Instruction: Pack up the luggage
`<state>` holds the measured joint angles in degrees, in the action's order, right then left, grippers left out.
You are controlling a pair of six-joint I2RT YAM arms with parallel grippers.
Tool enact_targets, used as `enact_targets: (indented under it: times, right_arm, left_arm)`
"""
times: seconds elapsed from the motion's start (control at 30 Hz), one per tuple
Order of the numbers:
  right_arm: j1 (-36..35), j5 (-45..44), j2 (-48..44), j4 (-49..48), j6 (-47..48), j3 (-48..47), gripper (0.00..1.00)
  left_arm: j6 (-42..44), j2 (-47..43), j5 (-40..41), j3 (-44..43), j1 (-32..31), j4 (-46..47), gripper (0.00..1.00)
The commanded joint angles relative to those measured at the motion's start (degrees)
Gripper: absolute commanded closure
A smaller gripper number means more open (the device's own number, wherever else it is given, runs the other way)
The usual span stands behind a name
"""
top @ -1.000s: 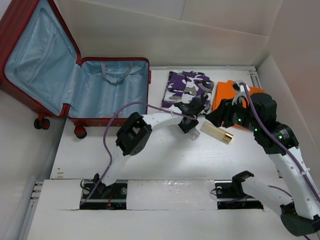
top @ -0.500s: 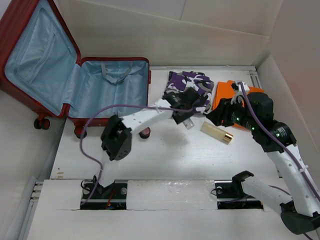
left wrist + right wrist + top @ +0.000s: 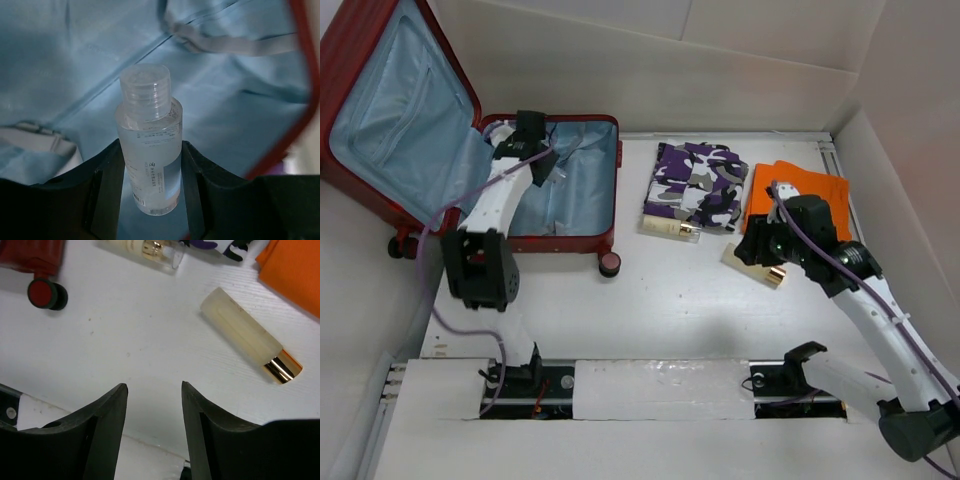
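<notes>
We find the right gripper nearest, jaws apart and empty above the counter, close to a cream tube with a gold cap. Farther back at the left, the luggage lies open. The left gripper is clamped on a clear bottle over the blue lining.

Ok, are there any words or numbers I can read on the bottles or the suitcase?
Clear bottle in the left gripper: printed label lines, too small and blurred to read.
Cream bottle: label too blurred to read.
Frosted tube and red suitcase: no writing visible.
</notes>
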<state>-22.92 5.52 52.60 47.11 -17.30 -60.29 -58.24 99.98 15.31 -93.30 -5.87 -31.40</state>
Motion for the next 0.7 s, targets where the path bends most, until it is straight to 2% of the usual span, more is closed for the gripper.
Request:
enact_targets:
  times: [0.0,0.1,0.27,0.33,0.43,0.5,0.57,0.6,0.63,0.67]
  right_arm:
    - [0.2,-1.8,1.8,-1.6,0.1,1.1,0.46]
    - [0.2,-1.1,4.2,-3.1,-0.5,1.1,0.46]
    - [0.2,-1.1,5.4,-6.0,-2.5,1.8,0.46]
    - [0.2,-2.6,6.3,-7.0,-2.5,2.3,0.46]
    - [0.2,-3.9,8.7,-7.0,-2.5,2.3,0.42]
    - [0.2,-3.9,11.0,-7.7,-2.5,2.3,0.36]
    - [0.2,-3.9,12.8,-9.7,-2.5,2.3,0.33]
    - [0.2,-3.2,13.7,-10.4,-2.5,1.7,0.33]
    - [0.2,-2.6,15.8,-11.7,-2.0,1.7,0.32]
    - [0.2,-2.0,16.9,-12.3,-1.9,1.1,0.30]
  left_arm:
    - [7.8,10.3,2.0,-7.0,-1.3,-3.7,0.95]
    - [12.1,15.2,4.1,-12.7,-0.7,-7.4,0.96]
    - [19.7,23.0,4.1,-17.1,0.5,-9.3,0.96]
    - [21.8,26.1,7.3,-19.8,0.5,-11.0,0.96]
    - [22.8,27.5,8.9,-22.0,0.5,-13.3,0.95]
    - [23.6,26.7,9.6,-22.0,0.5,-13.3,0.89]
    - [23.6,23.3,9.6,-20.4,0.5,-12.0,0.78]
    - [24.1,21.8,9.6,-19.7,0.5,-10.3,0.71]
    - [24.7,20.4,9.6,-18.9,0.5,-9.2,0.58]
    - [24.7,19.0,7.9,-17.4,0.5,-8.3,0.51]
